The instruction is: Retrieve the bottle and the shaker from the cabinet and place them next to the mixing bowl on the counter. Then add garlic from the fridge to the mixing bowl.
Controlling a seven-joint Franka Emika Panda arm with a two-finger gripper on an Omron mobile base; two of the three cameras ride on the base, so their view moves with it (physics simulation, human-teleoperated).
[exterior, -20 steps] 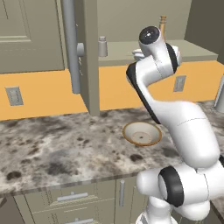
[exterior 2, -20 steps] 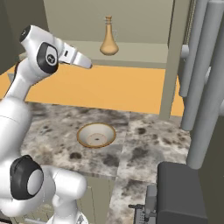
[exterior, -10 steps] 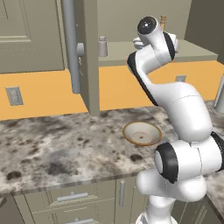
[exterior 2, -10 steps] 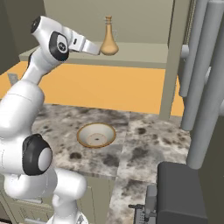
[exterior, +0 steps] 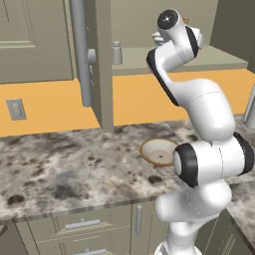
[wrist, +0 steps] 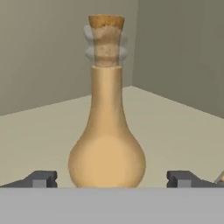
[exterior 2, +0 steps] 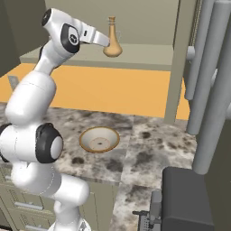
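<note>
As we look along our hand, the claw (wrist: pixel 111 178) stands spread wide, its two dark fingertips (wrist: pixel 40 178) to either side of the bottle (wrist: pixel 107 144), with clear gaps to the round belly and nothing yet gripped. That tan bottle, corked at its thin neck, stands upright on the cabinet (exterior 2: pixel 149 56) shelf, near the front edge as the right base view shows it.

We judge the risk to lie in the shape: the belly is round and smooth, so a closing claw set too low or too high on the curve could squeeze it up or down and out. A push forward before closing could tip it, since the neck is tall and the foot narrow, or shove it toward the back wall. Beyond the bottle the shelf runs bare to the corner of the cabinet, so there is room behind and to both sides.

Farther along the same shelf, in the left base view, the shaker (exterior: pixel 117 53) stands by the open door (exterior: pixel 99 64), well apart from the arm. Below, the mixing bowl (exterior 2: pixel 99 139) sits on the counter (exterior 2: pixel 149 149) with open granite around it for setting things down.
</note>
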